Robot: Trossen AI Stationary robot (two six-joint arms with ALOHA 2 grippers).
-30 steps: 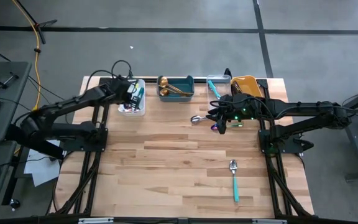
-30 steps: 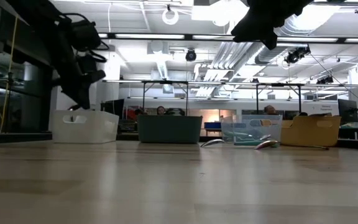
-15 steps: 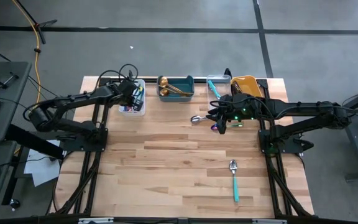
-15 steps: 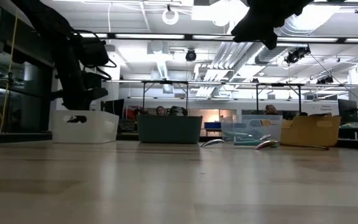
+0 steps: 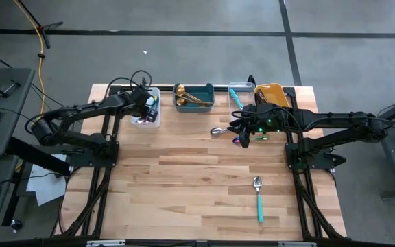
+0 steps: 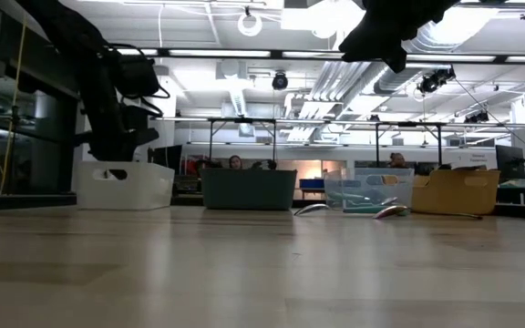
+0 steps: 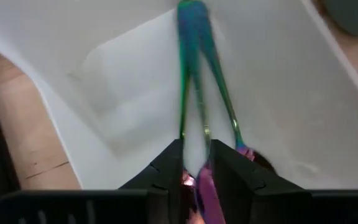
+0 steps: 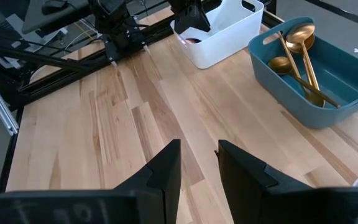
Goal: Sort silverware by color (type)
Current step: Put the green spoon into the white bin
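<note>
Take the teal bin (image 5: 194, 95) in the back row of the worktop (image 5: 184, 185) as your landmark. To its left you see the white bin (image 5: 147, 110), and the left gripper (image 7: 195, 167) reaches down into it. In the left wrist view its two fingers stand a little apart, with an iridescent spoon (image 7: 194, 93) between them; you cannot tell whether the fingers press the handle or only stand beside it. Two more iridescent utensils lie next to it on the white floor of the bin. The lower ends of all three are cut off behind the fingers. From above, the arm covers most of what lies in the white bin.

Inside the teal bin lie gold spoons (image 8: 297, 53); how many, you cannot count surely.

To the right of the teal bin stand the clear bin (image 5: 238, 91) and then the orange bin (image 5: 269, 92), which the right arm partly hides. The right gripper (image 8: 197, 163) hovers in front of these two bins, above the worktop, and its fingers are slightly apart with nothing between them. Just under it lie a silver spoon (image 5: 217, 131) and a purple utensil (image 5: 237, 141), half hidden by the gripper.

Well in front of the teal bin and to the right, one spoon with a teal handle (image 5: 258, 200) lies alone on the worktop.
</note>
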